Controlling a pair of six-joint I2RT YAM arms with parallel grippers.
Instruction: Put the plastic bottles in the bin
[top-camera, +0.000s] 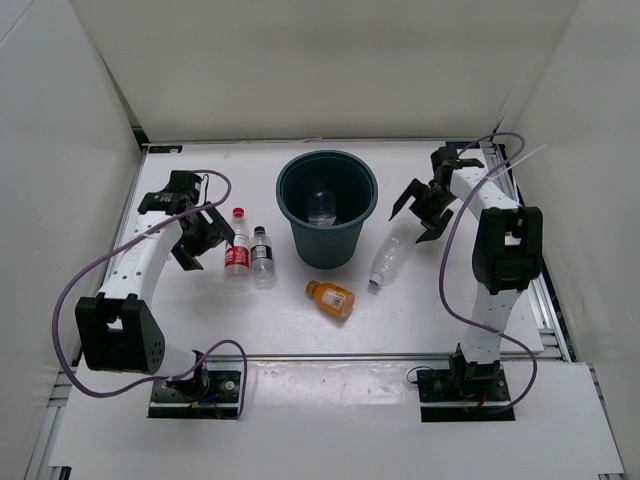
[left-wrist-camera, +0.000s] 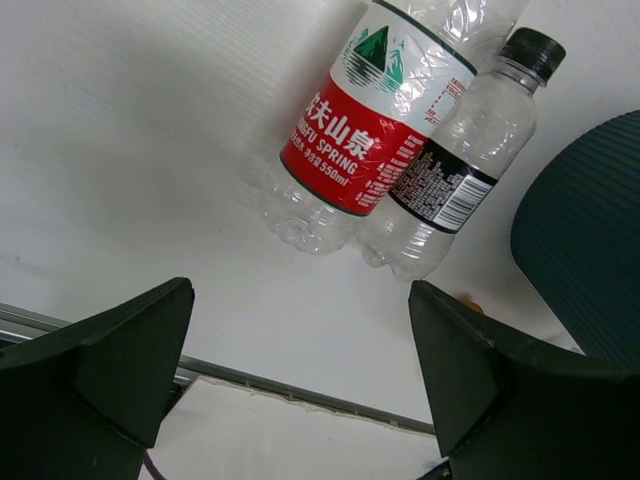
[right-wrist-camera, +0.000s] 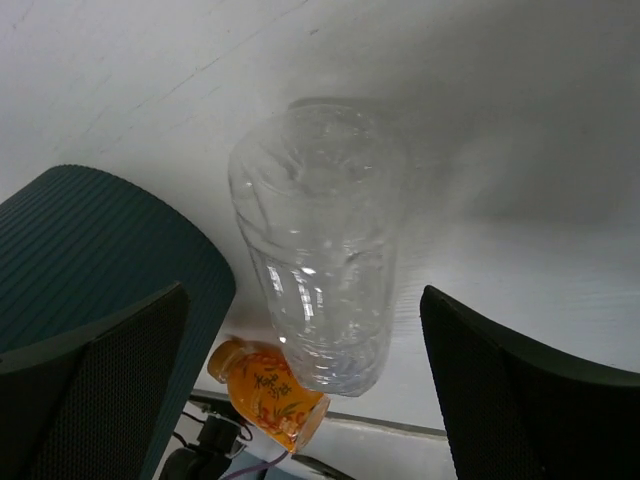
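The dark teal bin (top-camera: 345, 232) stands at the table's middle back, with a clear bottle (top-camera: 322, 206) inside it. The red-capped bottle (top-camera: 238, 243) and the black-capped bottle (top-camera: 262, 256) lie side by side left of the bin. They also show in the left wrist view, red label (left-wrist-camera: 355, 145) and dark label (left-wrist-camera: 445, 185). My left gripper (top-camera: 205, 240) (left-wrist-camera: 300, 290) is open and empty just left of them. The orange bottle (top-camera: 330, 298) (right-wrist-camera: 262, 392) lies in front of the bin. The plain clear bottle (top-camera: 386, 258) (right-wrist-camera: 320, 250) lies right of the bin. My right gripper (top-camera: 412, 222) (right-wrist-camera: 303, 300) hovers open over its far end.
The bin's ribbed wall shows at the right in the left wrist view (left-wrist-camera: 585, 230) and at the left in the right wrist view (right-wrist-camera: 100, 260). White walls enclose the table on three sides. A metal rail (top-camera: 330, 357) runs along the front edge.
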